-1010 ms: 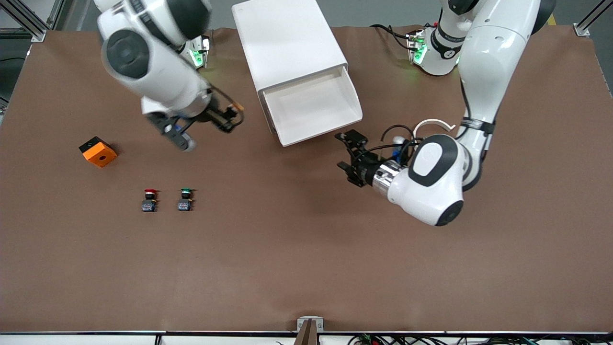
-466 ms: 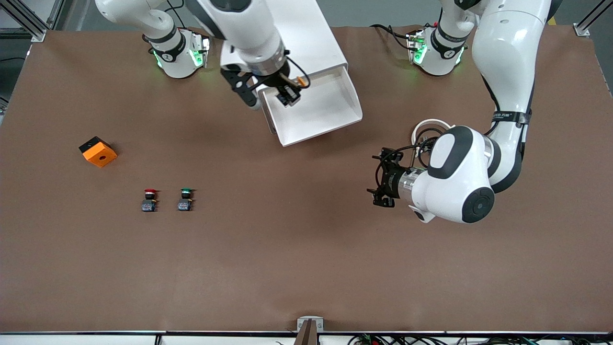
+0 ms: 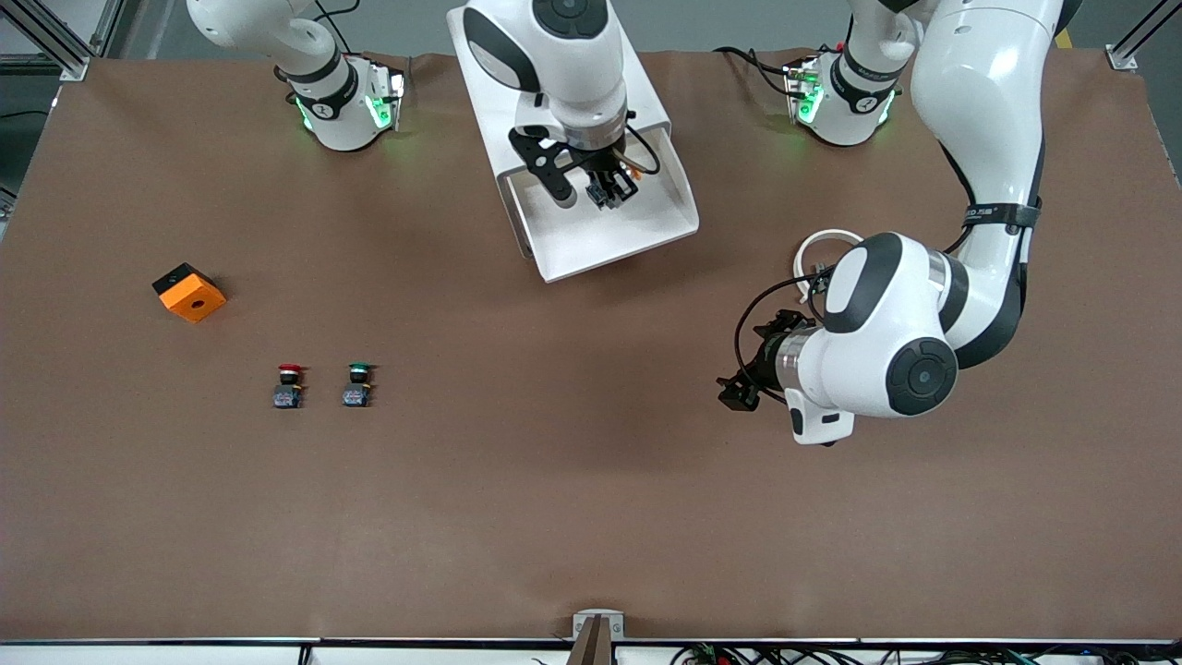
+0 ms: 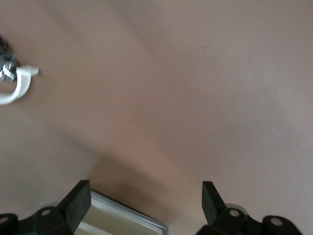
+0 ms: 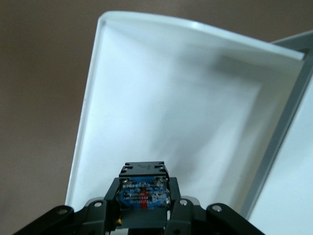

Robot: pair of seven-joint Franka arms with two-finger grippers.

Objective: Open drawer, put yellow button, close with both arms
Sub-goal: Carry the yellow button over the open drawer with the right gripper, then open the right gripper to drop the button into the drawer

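The top drawer (image 3: 572, 249) of the white cabinet (image 3: 489, 111) stands pulled open. My right gripper (image 3: 609, 194) hangs over the open drawer, shut on the yellow button (image 5: 144, 193). Only the button's black-blue body shows between the fingers; its cap is hidden. The right wrist view looks down into the white drawer tray (image 5: 186, 98). My left gripper (image 3: 739, 388) is open and empty, high over bare table nearer the front camera than the drawer. Its fingers (image 4: 78, 200) stand wide apart.
A red-capped button (image 3: 289, 385) and a green-capped button (image 3: 356, 384) stand side by side toward the right arm's end of the table. An orange and black block (image 3: 189, 292) lies farther out toward that end. A white curved thing lies on the table by the left arm.
My right arm has swung from over the table beside the cabinet to over the open drawer, carrying the button. My left gripper has drawn back from the drawer front toward the front camera.
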